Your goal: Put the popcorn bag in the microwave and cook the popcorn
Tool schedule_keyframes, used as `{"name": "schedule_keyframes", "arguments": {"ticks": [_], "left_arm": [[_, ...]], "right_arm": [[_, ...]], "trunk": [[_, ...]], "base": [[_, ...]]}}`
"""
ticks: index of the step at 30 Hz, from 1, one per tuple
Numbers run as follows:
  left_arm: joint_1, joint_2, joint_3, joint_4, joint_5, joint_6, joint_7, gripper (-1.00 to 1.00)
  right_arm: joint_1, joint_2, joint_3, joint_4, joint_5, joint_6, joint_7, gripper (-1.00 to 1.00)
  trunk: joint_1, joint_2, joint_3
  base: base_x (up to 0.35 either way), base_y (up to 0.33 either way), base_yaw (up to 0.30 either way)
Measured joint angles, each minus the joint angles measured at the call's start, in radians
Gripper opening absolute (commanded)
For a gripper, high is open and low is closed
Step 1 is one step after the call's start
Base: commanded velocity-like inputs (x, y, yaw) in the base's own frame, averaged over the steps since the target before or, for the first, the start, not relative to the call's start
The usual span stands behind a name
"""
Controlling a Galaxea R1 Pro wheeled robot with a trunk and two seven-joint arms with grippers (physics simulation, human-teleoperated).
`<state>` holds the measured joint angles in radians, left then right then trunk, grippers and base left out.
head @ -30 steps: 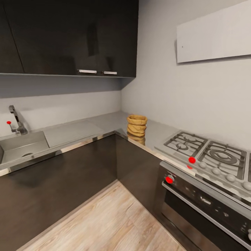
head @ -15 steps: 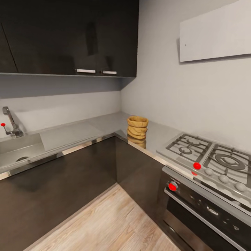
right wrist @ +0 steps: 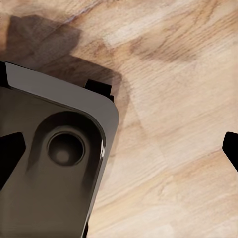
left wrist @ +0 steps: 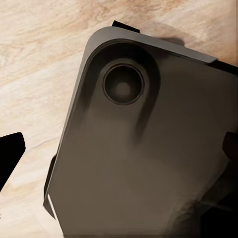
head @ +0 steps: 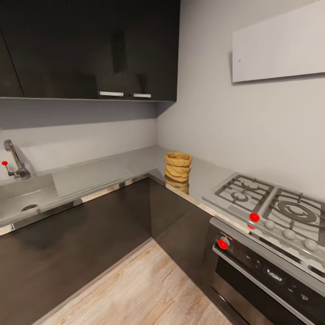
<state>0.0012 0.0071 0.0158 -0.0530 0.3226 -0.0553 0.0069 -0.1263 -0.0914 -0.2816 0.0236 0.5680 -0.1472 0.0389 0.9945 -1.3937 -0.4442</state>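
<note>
- Popcorn bag (head: 178, 166) stands upright on the table (head: 135, 160), in the inner corner of the L-shaped worktop, close to the thin metallic front edge; its rolled rim is open at the top and its tan sides are wrinkled, with a faint reflection on the slab below it.
- Far left in the head view, a steel sink (head: 25, 198) is set into the table, with a tap (head: 13, 159) behind it that carries a small red marker on its lever.
- Above that run hang dark glossy wall cabinets (head: 90, 45) with two short metal handles (head: 111, 94).
- Below the table, dark base cabinets (head: 90, 230) meet a pale wooden floor (head: 140, 289).
- Right of the bag, well apart from it, lies the gas hob (head: 266, 203) with grey grates and a row of pale knobs; one knob on it is marked red (head: 254, 217).
- Under the hob sits a steel oven (head: 266, 275) with a glass front and another red-marked knob (head: 222, 243).
- High on the right wall is a flat white hood (head: 277, 45).
- Left wrist view looks down on a dark rounded part of the robot's base (left wrist: 144, 148) over the wooden floor; black finger tips (left wrist: 10, 153) show at the picture's edges, wide apart, with nothing between the jaws.
- Right wrist view shows the same kind of dark base part (right wrist: 49, 163) beside bare floor; its black finger tips (right wrist: 10, 153) likewise sit far apart, the jaws holding nothing.
</note>
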Motion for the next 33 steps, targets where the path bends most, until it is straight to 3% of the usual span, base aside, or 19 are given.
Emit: {"name": "schedule_keyframes", "arguments": {"ticks": [33], "left_arm": [[-0.001, -0.001, 0.0, 0.001, -0.001, 0.001, 0.001, 1.0]], "right_arm": [[0.0, 0.0, 0.002, 0.0, -0.001, 0.006, 0.0, 1.0]], "trunk": [[-0.127, 0.231, 0.103]], "base": [[0.0, 0.0, 0.0]]}}
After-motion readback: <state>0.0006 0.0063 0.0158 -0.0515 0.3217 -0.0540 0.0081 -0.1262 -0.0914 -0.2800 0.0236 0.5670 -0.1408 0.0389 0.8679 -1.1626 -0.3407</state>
